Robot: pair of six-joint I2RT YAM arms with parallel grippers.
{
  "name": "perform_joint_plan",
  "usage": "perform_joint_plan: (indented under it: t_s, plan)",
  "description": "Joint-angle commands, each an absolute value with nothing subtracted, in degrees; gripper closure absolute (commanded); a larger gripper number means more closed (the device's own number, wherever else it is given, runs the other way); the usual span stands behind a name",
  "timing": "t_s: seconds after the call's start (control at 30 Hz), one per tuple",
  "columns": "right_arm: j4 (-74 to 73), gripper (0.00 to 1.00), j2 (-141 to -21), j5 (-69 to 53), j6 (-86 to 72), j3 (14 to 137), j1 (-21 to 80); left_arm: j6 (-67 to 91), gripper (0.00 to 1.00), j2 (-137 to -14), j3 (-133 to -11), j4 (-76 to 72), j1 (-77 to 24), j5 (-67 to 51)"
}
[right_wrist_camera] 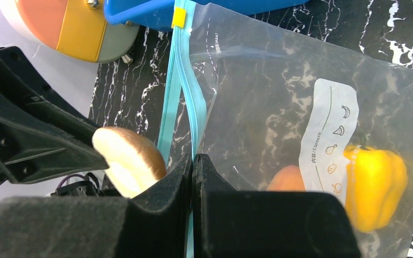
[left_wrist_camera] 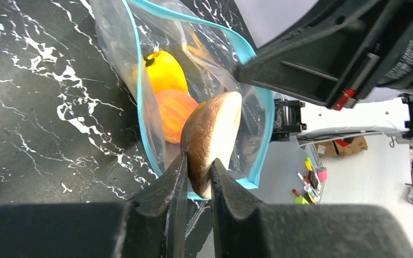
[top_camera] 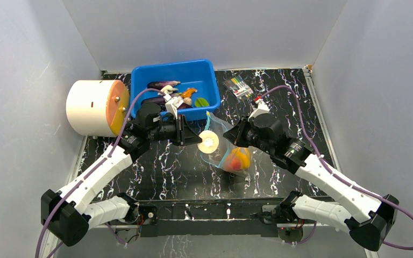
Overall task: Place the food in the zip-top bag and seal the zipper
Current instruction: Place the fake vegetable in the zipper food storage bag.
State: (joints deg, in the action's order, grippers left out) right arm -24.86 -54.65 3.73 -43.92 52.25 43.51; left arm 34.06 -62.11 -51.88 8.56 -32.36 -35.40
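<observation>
My left gripper is shut on a toy mushroom, brown cap and cream underside, held at the open mouth of the zip-top bag. In the top view the mushroom shows as a pale disc beside the bag. My right gripper is shut on the bag's teal zipper edge and holds the mouth up. A yellow pepper and an orange fruit lie inside the bag. They also show in the left wrist view: pepper, fruit.
A blue bin at the back holds more toy food, among them a purple eggplant and a green slice. A white and orange cylinder lies at the left. A packet of markers lies at the back right.
</observation>
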Motion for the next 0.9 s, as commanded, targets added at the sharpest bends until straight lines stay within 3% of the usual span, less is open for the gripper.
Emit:
perform_joint_plan:
  t_s: [0.0, 0.57, 0.77, 0.87]
  plan:
    - [-18.8, 1.00, -53.2, 0.8, -45.0, 52.7, 43.8, 33.7, 1.00, -63.1, -52.5, 8.1, -33.3, -30.2]
    - [-16.1, 1.00, -55.1, -3.2, -46.0, 51.9, 43.7, 34.2, 1.00, -68.9, -53.4, 7.6, -35.3, -25.8]
    - [-15.6, 1.00, -54.7, -3.3, -46.9, 51.1, 43.7, 35.5, 0.90, -68.7, -52.4, 5.8, -35.5, -26.4]
    - [-15.9, 1.00, -54.7, -3.3, -47.1, 51.3, 43.8, 36.3, 0.66, -68.7, -52.0, 4.7, -35.5, -27.2]
